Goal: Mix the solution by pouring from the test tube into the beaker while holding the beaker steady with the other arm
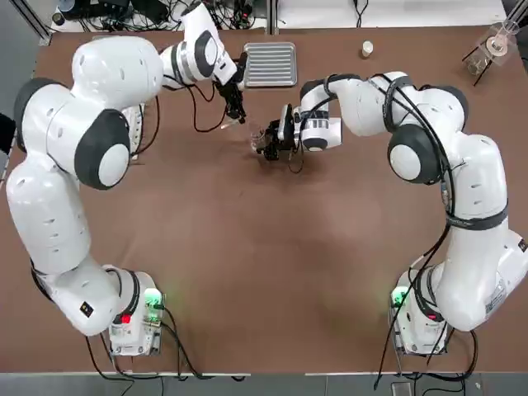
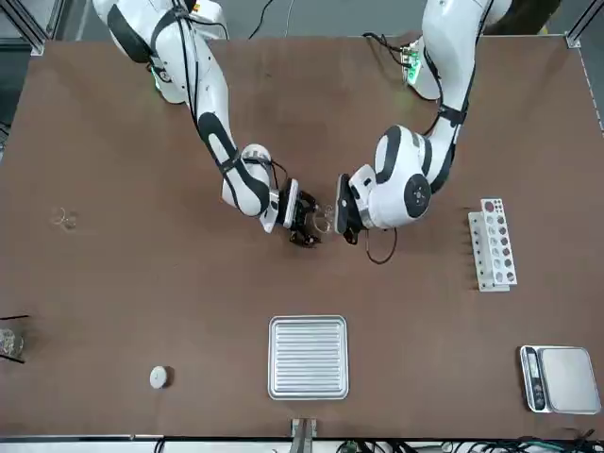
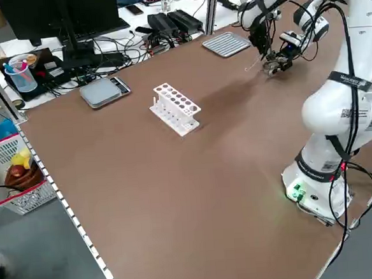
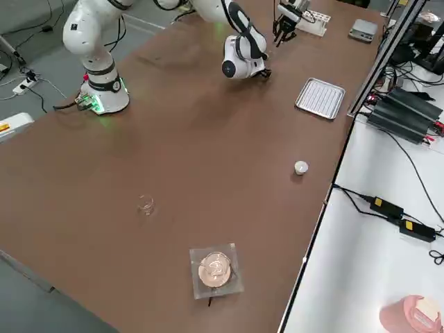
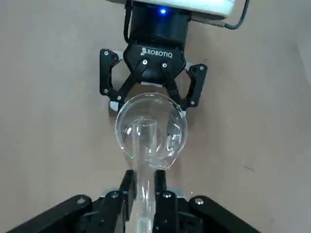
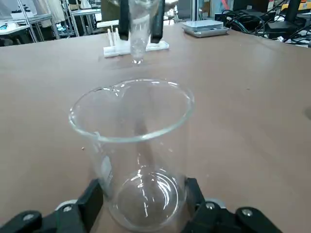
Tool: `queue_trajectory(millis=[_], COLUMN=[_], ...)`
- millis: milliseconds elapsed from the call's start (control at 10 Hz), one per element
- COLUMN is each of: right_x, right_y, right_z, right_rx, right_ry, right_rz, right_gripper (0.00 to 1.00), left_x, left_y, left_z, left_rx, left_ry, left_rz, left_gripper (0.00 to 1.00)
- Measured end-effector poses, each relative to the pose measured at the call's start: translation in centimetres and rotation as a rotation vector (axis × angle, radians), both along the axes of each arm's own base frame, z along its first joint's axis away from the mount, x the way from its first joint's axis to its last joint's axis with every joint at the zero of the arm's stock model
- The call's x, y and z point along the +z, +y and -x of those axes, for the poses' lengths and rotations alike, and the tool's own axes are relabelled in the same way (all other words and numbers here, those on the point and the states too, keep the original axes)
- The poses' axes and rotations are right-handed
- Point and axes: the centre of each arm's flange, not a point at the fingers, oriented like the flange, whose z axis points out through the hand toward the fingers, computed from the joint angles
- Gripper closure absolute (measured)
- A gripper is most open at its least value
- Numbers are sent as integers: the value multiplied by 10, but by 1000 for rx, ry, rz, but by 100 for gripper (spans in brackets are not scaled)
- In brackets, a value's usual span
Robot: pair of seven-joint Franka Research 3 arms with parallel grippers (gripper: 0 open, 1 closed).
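The beaker [image 6: 133, 155] was seen upright on the table [image 1: 264, 272] near its middle, clamped at the base by the right gripper [image 5: 150, 99]. The test tube [image 5: 144, 160] was held by the left gripper's [image 1: 239, 111] jaws, its end poised over the beaker rim. Bare table was left around the pair; the metal tray [image 1: 270, 64] was near, the tube rack [image 2: 493, 244] well apart.

Brown counter [image 3: 144, 181]; grey floor [image 3: 28, 253] beside it; a white bench [image 4: 374, 229] along one edge carries black power bricks [image 4: 406, 111] and cables; a monitor [image 3: 56, 21] stands behind.
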Motion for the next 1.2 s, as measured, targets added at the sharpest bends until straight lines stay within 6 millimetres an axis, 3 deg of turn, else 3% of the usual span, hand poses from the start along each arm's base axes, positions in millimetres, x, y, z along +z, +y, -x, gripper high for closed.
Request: queue_trajectory(millis=[700,1200], right_x=[0,0], right_y=[0,-1], right_z=[0,0], right_rx=[0,-1], right_ry=[0,0], right_rz=[0,1], right_gripper=[25,26], left_x=[13,2], left_y=[-24,-37], left_z=[5,10], left_rx=[14,-15], left_ry=[-49,-67], left_rz=[-130,-193], left_gripper=[79,79])
